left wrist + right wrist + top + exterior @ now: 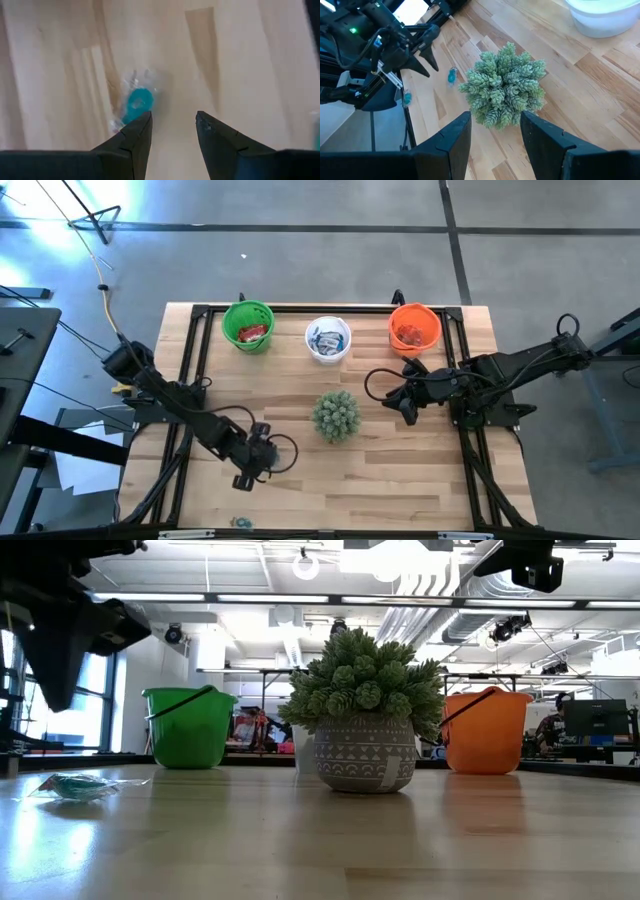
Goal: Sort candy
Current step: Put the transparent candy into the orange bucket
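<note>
A teal candy in a clear wrapper (136,102) lies flat on the wooden table, just beyond one fingertip of my left gripper (172,125). That gripper (245,478) hovers open above the table's near left part, pointing steeply down, with nothing between its fingers. The right wrist view shows the same candy (452,76) under the left arm, and the low view shows a candy (75,786) on the table. Another teal candy (240,522) lies at the near edge. My right gripper (398,402) waits open in the air to the right of the plant (336,416).
At the far edge stand a green cup (248,325) holding red candy, a white cup (328,340) holding blue-white candy and an orange cup (413,328) holding red candy. The spiky green plant in its patterned pot (365,755) stands mid-table. Bare wood lies along the near side.
</note>
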